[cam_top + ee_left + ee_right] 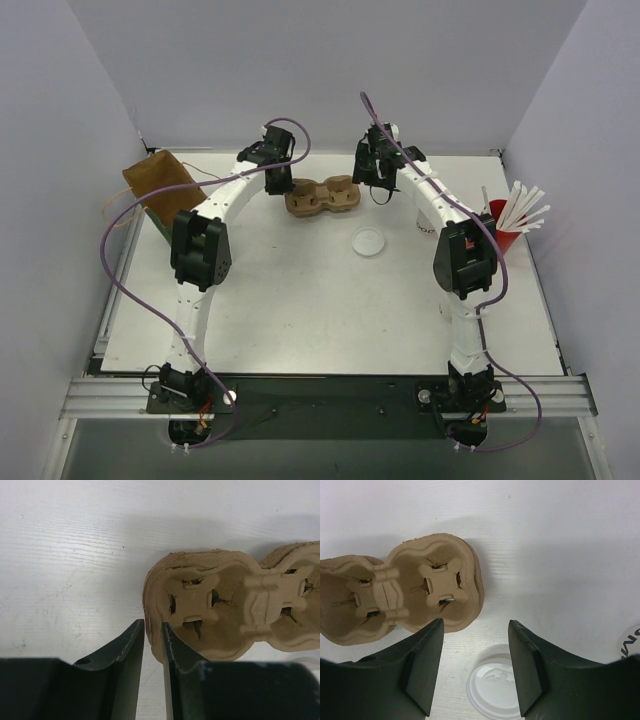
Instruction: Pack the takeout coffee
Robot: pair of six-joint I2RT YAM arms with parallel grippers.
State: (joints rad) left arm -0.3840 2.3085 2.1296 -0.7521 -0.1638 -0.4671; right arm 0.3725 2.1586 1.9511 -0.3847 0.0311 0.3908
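One white paper cup (pixel 428 216) stands behind my right arm, partly hidden; its edge with dark lettering shows in the right wrist view (pixel 631 642). The second cup is mostly hidden by the same arm, nearer the front. The brown pulp carrier (pixel 322 195) lies at the table's back middle. My left gripper (pixel 279 185) is at its left end; in the left wrist view the gripper (pixel 152 624) is nearly closed, its fingers straddling the carrier's rim (pixel 155 600). My right gripper (pixel 378 186) is open and empty just right of the carrier (pixel 440 587), and hangs (pixel 475 622) above a white lid (pixel 497 687).
The white lid (pixel 368 242) lies flat in front of the carrier. A red cup of white straws (pixel 505 228) stands at the right edge. A brown paper bag (pixel 155 182) lies at the back left. Grey walls close in the sides and back.
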